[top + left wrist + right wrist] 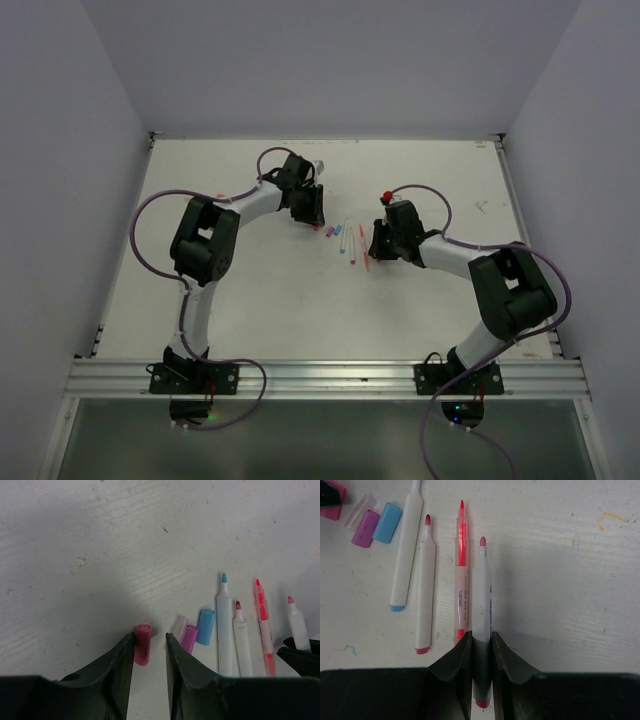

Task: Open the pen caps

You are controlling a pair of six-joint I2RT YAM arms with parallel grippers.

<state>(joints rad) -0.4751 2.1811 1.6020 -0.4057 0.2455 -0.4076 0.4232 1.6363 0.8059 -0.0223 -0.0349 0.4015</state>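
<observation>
The right pincer (481, 641) is clamped on a pale plastic pen with a bare pink tip (482, 580), which lies on the white table (560, 580) beside three other uncapped pens (407, 550). The left pincer (150, 639) stands parted, with a short pink plastic cap (142, 645) between its fingertips and against one of them. A purple cap (189, 639), a blue cap (205, 627) and a clear cap (178, 624) lie just beside it.

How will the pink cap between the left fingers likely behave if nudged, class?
The pink cap is a short cylinder lying on its side, so it would probably roll. It looks like hollow plastic: likely light and stiff. Its smooth wall might slip from the open left gripper.
</observation>
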